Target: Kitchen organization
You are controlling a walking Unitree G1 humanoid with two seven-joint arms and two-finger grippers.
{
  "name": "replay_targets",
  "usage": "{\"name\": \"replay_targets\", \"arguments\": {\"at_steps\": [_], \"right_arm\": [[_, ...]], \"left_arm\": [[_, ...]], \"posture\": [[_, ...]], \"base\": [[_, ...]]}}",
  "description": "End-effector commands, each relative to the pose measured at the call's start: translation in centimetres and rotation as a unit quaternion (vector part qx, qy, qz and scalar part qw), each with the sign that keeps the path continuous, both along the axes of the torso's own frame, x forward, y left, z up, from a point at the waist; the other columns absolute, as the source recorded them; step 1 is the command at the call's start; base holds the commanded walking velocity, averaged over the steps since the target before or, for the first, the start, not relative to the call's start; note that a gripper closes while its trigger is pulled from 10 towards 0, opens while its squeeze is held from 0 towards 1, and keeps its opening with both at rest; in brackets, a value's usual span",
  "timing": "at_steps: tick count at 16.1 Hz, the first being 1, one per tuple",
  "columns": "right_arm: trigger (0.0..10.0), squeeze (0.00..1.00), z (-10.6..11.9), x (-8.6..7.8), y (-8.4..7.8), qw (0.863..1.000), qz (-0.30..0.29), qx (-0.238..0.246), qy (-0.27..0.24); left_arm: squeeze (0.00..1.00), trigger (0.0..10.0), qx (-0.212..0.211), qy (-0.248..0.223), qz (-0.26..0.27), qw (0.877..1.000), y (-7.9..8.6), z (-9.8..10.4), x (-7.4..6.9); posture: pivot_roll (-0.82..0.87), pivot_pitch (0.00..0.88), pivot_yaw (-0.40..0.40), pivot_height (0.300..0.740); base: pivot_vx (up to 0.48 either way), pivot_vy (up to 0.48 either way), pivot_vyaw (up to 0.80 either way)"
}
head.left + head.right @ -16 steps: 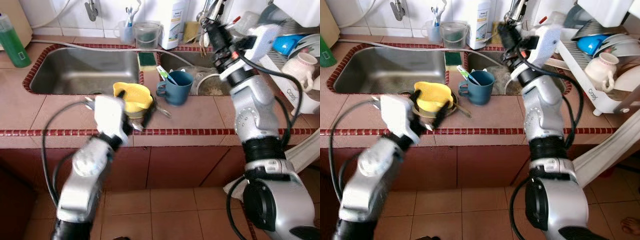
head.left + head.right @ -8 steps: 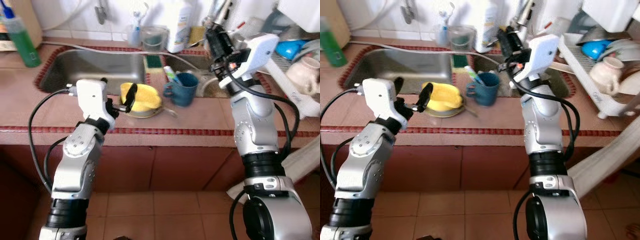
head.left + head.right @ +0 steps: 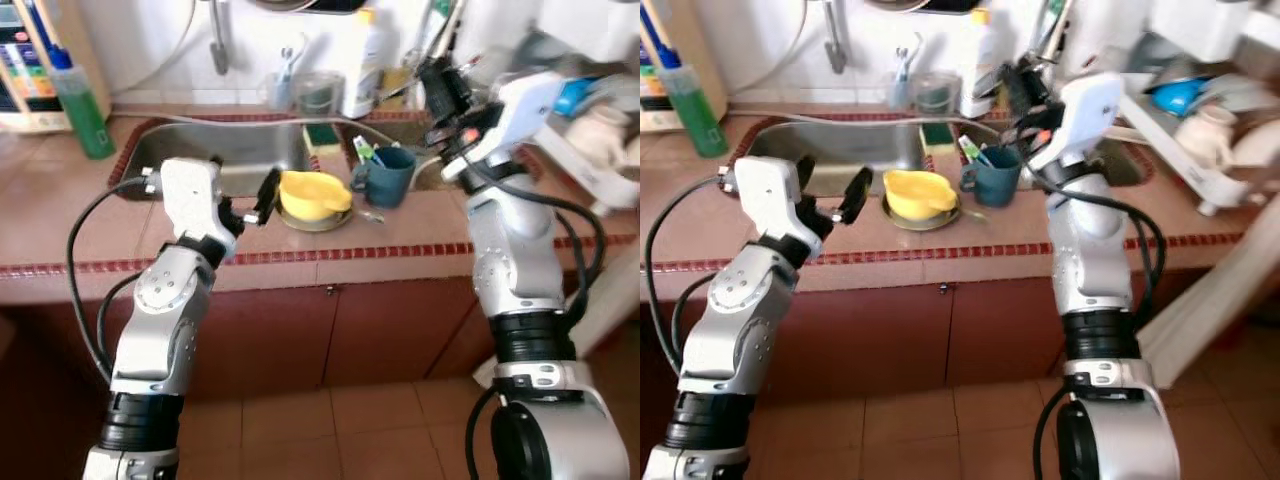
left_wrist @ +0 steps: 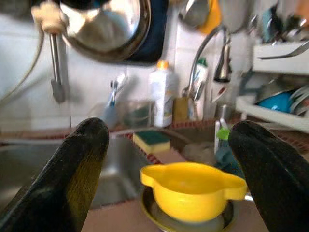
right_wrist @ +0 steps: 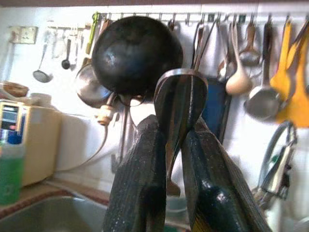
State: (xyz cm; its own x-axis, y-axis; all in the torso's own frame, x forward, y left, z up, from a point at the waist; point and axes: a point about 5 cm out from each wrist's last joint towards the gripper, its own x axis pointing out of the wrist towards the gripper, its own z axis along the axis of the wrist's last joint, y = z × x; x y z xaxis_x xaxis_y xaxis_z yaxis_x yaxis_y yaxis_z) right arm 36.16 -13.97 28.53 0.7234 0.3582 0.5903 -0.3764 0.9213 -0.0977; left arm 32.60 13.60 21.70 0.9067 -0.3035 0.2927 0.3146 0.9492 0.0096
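A yellow bowl [image 3: 312, 192] sits in a small metal dish [image 3: 318, 219] on the tiled counter, in front of the sink. My left gripper [image 3: 245, 187] hovers open just left of the bowl, level with it; in the left wrist view the bowl [image 4: 193, 188] lies ahead between the spread fingers [image 4: 72, 169]. A blue mug [image 3: 390, 176] holding a green-and-white utensil stands right of the bowl. My right gripper [image 3: 440, 80] is raised above the mug, shut on a dark metal spoon [image 5: 181, 99] that stands upright between its fingers [image 5: 140, 179].
The steel sink [image 3: 250, 150] lies behind the bowl, a sponge [image 3: 322, 133] on its divider. A green bottle [image 3: 85, 105] stands far left, a dish rack [image 3: 1200, 130] with crockery at right. Pans [image 5: 137, 53] and ladles hang on the wall.
The camera has pulled back and shifted. My left arm moved a short way over the counter, and its gripper now sits left of the bowl. The right gripper stays raised with the spoon.
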Motion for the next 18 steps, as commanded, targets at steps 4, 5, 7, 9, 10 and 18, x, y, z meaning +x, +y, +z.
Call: {"name": "replay_targets", "arguments": {"at_steps": [4,5,7,9,10,18], "right_arm": [[10.0,0.0,0.7,-0.1,1.2,1.0,0.021,-0.004,-0.01],[10.0,0.0,0.6,-0.1,1.2,1.0,0.023,-0.004,-0.008],[10.0,0.0,0.4,-0.1,1.1,1.0,0.029,0.005,-0.003],[10.0,0.0,0.3,-0.2,1.1,0.999,0.032,0.006,-0.002],[10.0,0.0,0.2,-0.2,1.0,1.0,0.03,0.002,-0.001],[10.0,0.0,-0.7,-0.4,1.3,0.999,0.041,-0.01,0.013]], "left_arm": [[0.0,10.0,0.006,0.01,0.014,1.0,0.7,-0.5,-0.2],[0.0,10.0,0.005,0.012,0.017,1.0,0.7,-0.6,-0.2],[0.0,10.0,0.021,0.007,0.018,1.0,0.8,-0.8,-0.4],[0.0,10.0,0.024,0.01,0.019,0.999,0.9,-1.0,-0.5],[0.0,10.0,0.029,0.009,0.021,0.999,1.0,-1.1,-0.6],[0.0,10.0,0.038,0.004,0.022,0.999,1.1,-1.2,-0.6]], "posture": [[-0.04,0.0,-0.03,0.74],[-0.04,0.0,-0.03,0.74],[-0.04,0.0,-0.031,0.74],[-0.04,0.0,-0.031,0.74],[-0.04,0.0,-0.031,0.74],[-0.05,0.0,-0.029,0.74]], "base": [[0.0,0.091,0.0],[0.0,0.0,0.0],[0.0,0.0,0.0],[0.0,0.0,0.0],[0.0,0.0,0.0],[0.0,0.0,0.0]]}}
